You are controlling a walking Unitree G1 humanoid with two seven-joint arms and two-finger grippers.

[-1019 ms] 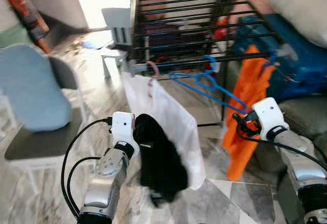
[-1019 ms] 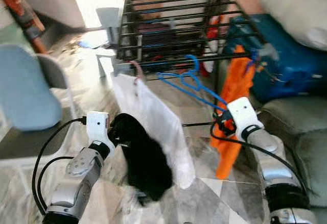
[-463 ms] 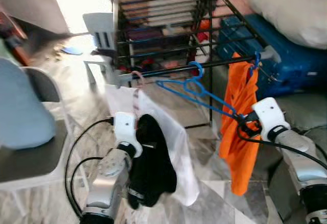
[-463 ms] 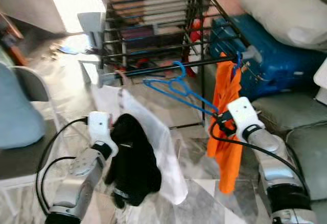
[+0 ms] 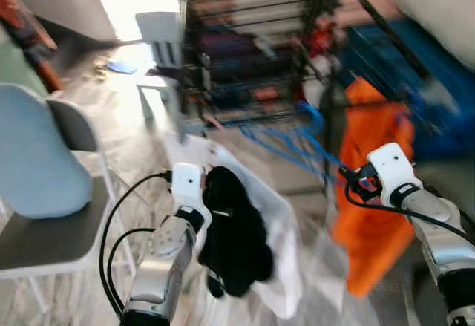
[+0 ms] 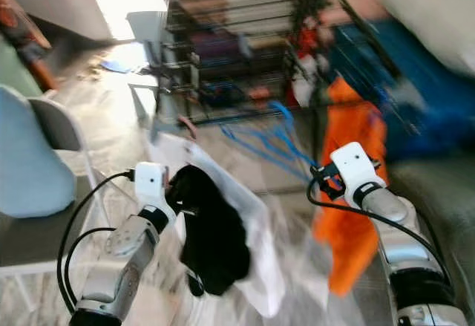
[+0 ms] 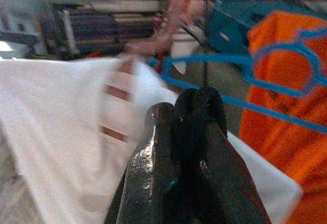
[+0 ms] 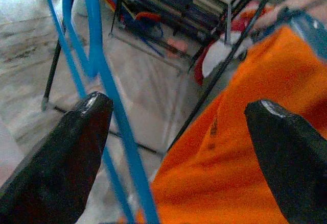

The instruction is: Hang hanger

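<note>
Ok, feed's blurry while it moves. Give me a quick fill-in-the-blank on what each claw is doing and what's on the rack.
1. The left claw is shut on a ___ cloth.
2. The right claw has its fingers spread ___.
3. The thin plastic hanger passing between the right claw's fingers is ___ in colour.
4. The garment hanging from the black metal drying rack beside the right claw is ___.

Missing words: black; open; blue; orange

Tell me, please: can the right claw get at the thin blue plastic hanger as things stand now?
Probably yes. The right claw is open, and the thin blue plastic hanger runs between its fingers, close by one fingertip. Nothing seems to block it; the orange garment hangs just behind.
</note>
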